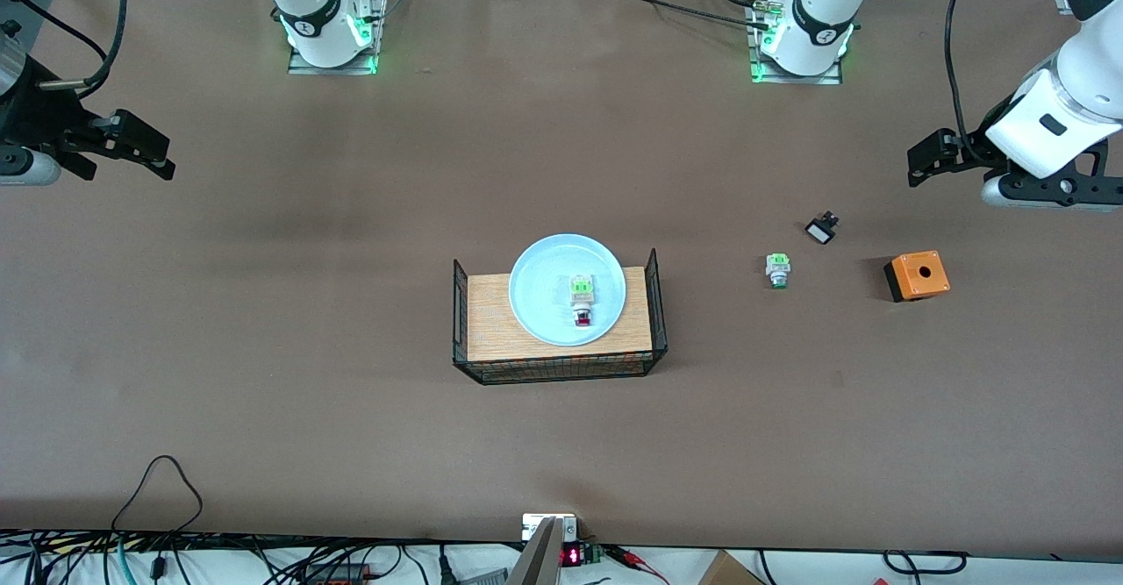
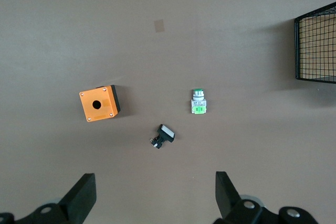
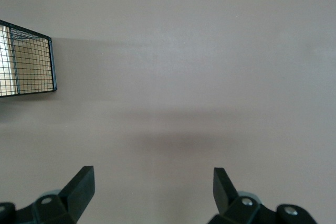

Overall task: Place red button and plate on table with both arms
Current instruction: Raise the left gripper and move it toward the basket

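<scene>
The pale blue plate [image 1: 567, 288] sits on the wood-topped platform [image 1: 491, 322] with black mesh sides, at the middle of the brown table [image 1: 307, 348]. The red button [image 1: 582, 299] lies on the plate, its red tip toward the front camera. My left gripper [image 1: 928, 157] is open and empty, up over the table at the left arm's end; in the left wrist view [image 2: 156, 188] its jaws stand wide over bare table. My right gripper [image 1: 140, 148] is open and empty over the right arm's end; it also shows in the right wrist view [image 3: 152, 184].
A green-tipped button [image 1: 777, 270] [image 2: 198, 102], a small black-and-white part [image 1: 821, 230] [image 2: 163, 136] and an orange box with a hole [image 1: 917, 275] [image 2: 99, 103] lie on the table toward the left arm's end. Cables hang along the table's near edge.
</scene>
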`<act>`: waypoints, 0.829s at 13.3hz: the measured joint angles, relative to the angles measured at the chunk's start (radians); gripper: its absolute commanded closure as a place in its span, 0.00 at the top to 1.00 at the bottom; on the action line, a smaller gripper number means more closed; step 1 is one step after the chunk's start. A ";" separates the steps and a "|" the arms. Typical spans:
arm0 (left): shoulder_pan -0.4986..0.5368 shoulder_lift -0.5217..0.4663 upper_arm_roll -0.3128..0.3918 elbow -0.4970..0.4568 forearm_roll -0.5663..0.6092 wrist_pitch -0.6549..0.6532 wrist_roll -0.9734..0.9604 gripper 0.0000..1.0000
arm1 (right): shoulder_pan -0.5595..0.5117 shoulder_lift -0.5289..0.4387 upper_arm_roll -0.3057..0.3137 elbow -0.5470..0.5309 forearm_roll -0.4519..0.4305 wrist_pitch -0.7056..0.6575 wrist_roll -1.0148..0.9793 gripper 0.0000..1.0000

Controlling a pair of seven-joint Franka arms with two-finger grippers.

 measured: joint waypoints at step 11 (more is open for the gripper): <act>-0.009 0.010 -0.020 0.008 -0.045 0.000 -0.002 1.00 | 0.000 0.002 0.000 0.000 0.000 0.000 -0.001 1.00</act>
